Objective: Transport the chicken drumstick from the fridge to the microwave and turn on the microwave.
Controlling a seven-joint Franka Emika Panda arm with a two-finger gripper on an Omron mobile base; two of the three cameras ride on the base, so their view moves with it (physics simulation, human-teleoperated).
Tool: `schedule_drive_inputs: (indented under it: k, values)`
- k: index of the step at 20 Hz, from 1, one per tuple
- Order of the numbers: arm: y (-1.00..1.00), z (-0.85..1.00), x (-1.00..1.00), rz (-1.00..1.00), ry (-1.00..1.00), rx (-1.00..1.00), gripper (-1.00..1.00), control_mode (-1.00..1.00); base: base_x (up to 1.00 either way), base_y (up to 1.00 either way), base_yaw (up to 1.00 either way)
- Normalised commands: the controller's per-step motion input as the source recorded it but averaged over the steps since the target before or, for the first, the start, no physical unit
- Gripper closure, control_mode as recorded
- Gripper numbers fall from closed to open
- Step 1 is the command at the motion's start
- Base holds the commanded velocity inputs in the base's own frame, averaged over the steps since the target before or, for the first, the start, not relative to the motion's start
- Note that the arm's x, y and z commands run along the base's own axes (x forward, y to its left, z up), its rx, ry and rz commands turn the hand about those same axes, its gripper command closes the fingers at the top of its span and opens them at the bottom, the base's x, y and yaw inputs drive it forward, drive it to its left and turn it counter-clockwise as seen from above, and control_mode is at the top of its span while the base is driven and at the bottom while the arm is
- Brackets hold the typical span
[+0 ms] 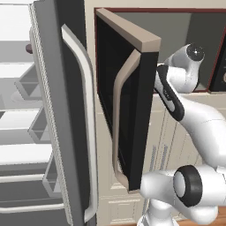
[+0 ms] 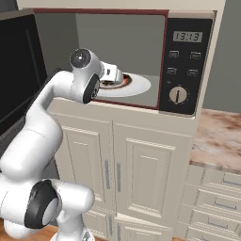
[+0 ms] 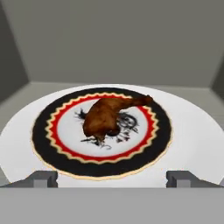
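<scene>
we start with the fridge [image 1: 66,110], the tall dark-grey body at the left of the left base view; its door stands open, the long curved light-grey handle [image 1: 86,128] faces us, and white shelves [image 1: 17,154] and door bins show behind it. next to it, set into the cream cabinet wall [image 2: 136,174], is the microwave [image 2: 186,66]. its black glass door [image 1: 126,101] with the tan frame and curved tan handle is swung wide open toward the fridge, and the grey interior lies bare to us. on the right of the opening we see the dark control panel with a small display, buttons and a round knob [image 2: 178,95]. a brown stone counter [image 2: 216,136] lies to the right of the cabinets.

the white arm [image 2: 52,108] reaches up from the base into the microwave's opening. inside, on the floor of the cavity, we see the white round plate [image 3: 192,140], and on it a smaller plate [image 3: 43,135] with a black rim and a red-and-yellow zigzag ring. the chicken drumstick [image 3: 107,114] lies on the middle of that smaller plate, its thin end pointing away to the right in the hand view.

the gripper [image 3: 112,178] hovers just before the plates, its jaws spread wide, one fingertip at each side of the hand view, touching nothing and apart from the drumstick.
</scene>
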Motion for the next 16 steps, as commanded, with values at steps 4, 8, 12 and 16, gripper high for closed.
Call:
schedule_drive_inputs:
  k: [4,8,12,16]
  values:
    - [0.0,0.32,-0.59,0.0,0.0,0.0,-1.0,-1.0,0.0,0.0,0.0]
    - [0.0,0.29,-0.51,0.0,0.02,0.0,-1.0,-1.0,0.0,0.0,0.0]
    - [0.0,0.15,-0.51,0.0,0.04,0.0,-1.0,-1.0,0.0,0.0,0.0]
    - [0.0,0.03,-0.49,0.0,0.09,0.0,-1.0,-1.0,0.0,0.0,0.0]
